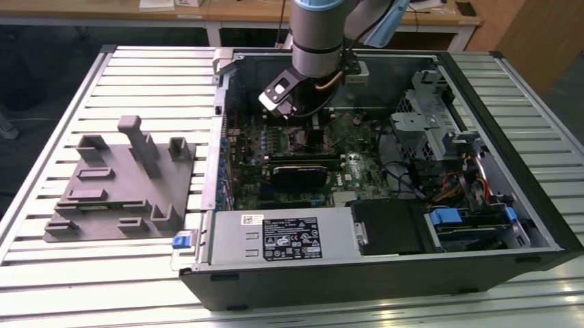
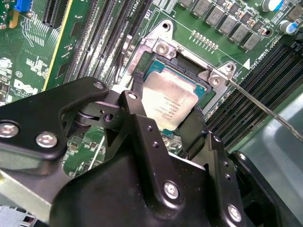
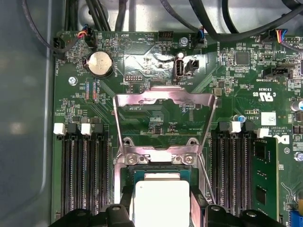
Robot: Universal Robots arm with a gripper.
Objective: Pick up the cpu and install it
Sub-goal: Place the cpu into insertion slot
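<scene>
Pincer (image 2: 166, 99) low inside the PC case (image 1: 365, 283), fingers (image 2: 194, 125) clamped on two opposite edges of the cpu (image 2: 170, 106). Cpu sits in the motherboard socket (image 2: 158, 47), with the load plate (image 3: 163, 101) raised.

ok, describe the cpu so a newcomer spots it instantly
Inside the open black computer case, find the green motherboard and its square metal-framed socket between the banks of long black memory slots. The cpu is the small flat square within that socket's frame, beneath the black gripper. Its solid silver-grey metal top stands out from the hollow frame and dark slots.
</scene>
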